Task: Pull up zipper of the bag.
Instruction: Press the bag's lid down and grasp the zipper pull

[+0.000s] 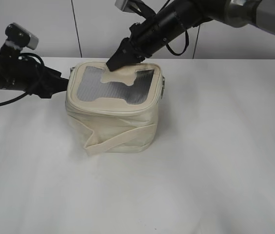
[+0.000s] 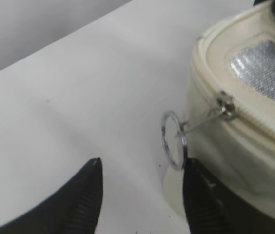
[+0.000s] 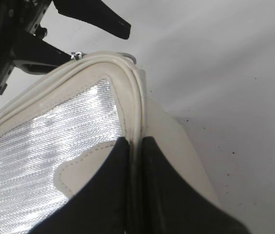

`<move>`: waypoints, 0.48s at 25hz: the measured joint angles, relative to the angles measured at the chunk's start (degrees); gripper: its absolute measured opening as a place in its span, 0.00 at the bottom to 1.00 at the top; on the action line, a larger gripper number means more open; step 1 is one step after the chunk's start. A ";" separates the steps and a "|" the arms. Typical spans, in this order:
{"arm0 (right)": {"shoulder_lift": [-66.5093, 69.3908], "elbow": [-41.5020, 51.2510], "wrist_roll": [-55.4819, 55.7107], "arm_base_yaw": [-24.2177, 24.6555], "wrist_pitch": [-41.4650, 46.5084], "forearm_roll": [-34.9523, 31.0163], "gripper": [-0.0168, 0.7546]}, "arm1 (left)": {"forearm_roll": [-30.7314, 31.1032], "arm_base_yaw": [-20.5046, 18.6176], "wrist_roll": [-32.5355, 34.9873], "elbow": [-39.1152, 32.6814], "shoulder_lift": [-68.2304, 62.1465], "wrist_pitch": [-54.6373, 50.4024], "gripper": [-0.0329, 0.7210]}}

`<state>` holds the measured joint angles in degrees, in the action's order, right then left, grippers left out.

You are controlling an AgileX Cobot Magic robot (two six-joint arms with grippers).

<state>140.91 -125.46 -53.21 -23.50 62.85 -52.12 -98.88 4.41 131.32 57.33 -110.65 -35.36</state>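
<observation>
The cream bag stands on the white table with its grey window lid facing up. My right gripper is shut on the lid's far rim, one finger on each side of the rim. My left gripper is open at the bag's left side. The zipper line runs under the lid rim. Its silver pull and dangling ring hang just above my left gripper's right finger; the ring is not between the fingers. The left gripper also shows in the right wrist view.
A flat strap band runs across the bag's front side. The white table stretches around the bag. A grey wall stands behind the table.
</observation>
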 joint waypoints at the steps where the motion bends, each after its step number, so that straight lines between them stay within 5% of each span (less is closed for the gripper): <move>1: 0.00 0.00 0.00 0.00 0.00 0.00 0.09 | -0.14 -0.54 -0.52 0.00 0.10 -1.23 0.60; 12: 0.00 0.00 0.06 -0.05 -0.10 0.05 0.09 | -0.65 0.90 -1.06 0.21 0.77 -1.35 0.59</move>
<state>140.91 -125.46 -53.15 -23.55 62.75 -52.06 -99.53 5.30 130.26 57.53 -109.88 -36.71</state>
